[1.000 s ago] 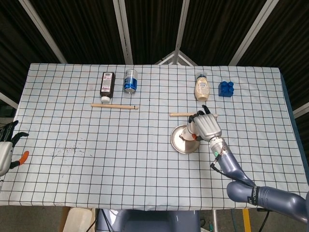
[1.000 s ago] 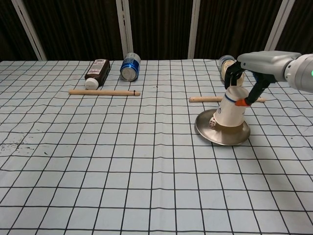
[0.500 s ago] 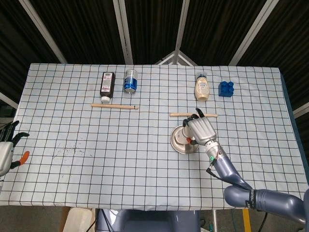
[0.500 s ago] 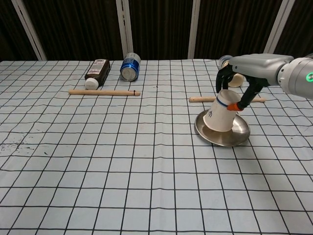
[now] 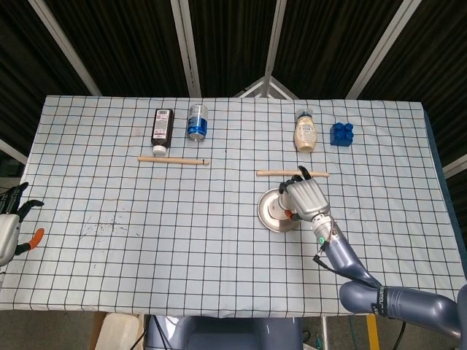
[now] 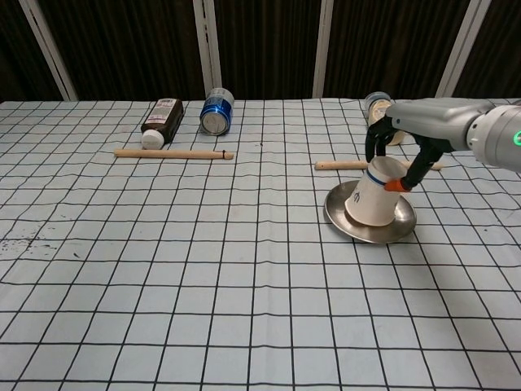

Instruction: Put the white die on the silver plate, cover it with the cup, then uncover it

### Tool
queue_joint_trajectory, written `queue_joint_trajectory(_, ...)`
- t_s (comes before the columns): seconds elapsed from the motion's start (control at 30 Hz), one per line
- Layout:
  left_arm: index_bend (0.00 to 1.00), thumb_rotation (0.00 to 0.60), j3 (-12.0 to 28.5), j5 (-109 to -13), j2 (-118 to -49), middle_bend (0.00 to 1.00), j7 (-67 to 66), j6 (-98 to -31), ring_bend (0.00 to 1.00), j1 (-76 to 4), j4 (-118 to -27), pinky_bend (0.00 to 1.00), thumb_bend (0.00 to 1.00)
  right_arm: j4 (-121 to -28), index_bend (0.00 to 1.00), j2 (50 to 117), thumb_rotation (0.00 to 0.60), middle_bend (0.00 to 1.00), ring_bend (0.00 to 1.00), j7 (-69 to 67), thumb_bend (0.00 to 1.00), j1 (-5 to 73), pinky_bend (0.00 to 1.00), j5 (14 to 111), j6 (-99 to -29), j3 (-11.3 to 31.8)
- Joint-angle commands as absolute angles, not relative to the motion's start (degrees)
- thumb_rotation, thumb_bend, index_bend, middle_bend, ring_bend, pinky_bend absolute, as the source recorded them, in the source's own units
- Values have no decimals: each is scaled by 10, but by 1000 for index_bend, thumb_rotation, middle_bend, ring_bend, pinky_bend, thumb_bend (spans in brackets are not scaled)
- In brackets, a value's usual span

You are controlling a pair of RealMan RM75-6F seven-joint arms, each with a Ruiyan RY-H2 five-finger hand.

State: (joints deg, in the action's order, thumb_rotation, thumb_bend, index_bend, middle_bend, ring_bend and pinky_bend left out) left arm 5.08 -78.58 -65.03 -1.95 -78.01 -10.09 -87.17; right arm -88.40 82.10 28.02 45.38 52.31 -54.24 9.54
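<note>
The silver plate [image 6: 356,232] lies right of the table's centre, and in the head view the plate [image 5: 271,211] shows to the left of my right hand [image 5: 305,198]. An upside-down white paper cup [image 6: 373,199] with a blue band stands tilted on the plate, its mouth low at the left. My right hand [image 6: 404,130] grips the cup's upturned base from above. The white die is hidden, with no part of it showing in either view. My left hand [image 5: 10,222] hangs past the table's left edge, fingers apart and holding nothing.
A dark bottle [image 6: 160,120] and a blue can [image 6: 216,112] lie at the back left, with a wooden stick [image 6: 172,153] in front of them. A second stick [image 6: 342,165] lies just behind the plate. A cream bottle [image 5: 306,132] and a blue block [image 5: 341,134] sit at the back right.
One second ago the die showed on the plate beside the cup. My right hand has tilted the cup over to the left and lowered it, and the die no longer shows.
</note>
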Motion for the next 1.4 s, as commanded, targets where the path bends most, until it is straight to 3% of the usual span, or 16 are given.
queue_joint_trajectory(0.03,289,600,51,-786,-650,0,-19,-780,0,-101,-872,98,467,-892,445,806,600,457,235,282,356,447,0,524,-545,88)
queue_joint_trajectory(0.37,290,600,47,-791,-650,0,-23,-782,0,-100,-876,98,468,-957,445,755,600,457,235,290,356,422,0,548,-567,63)
queue_joint_trajectory(0.63,290,600,47,-791,-650,0,-26,-782,0,-100,-878,98,468,-985,446,762,600,457,235,298,356,421,0,583,-572,51)
queue_joint_trajectory(1.07,291,600,51,-786,-645,0,-12,-783,0,-98,-874,99,467,-912,448,821,600,457,235,304,357,461,0,546,-528,74)
queue_joint_trajectory(1.4,292,600,50,-783,-649,0,-22,-776,0,-102,-872,99,468,-877,449,813,600,457,235,290,357,470,0,533,-513,85)
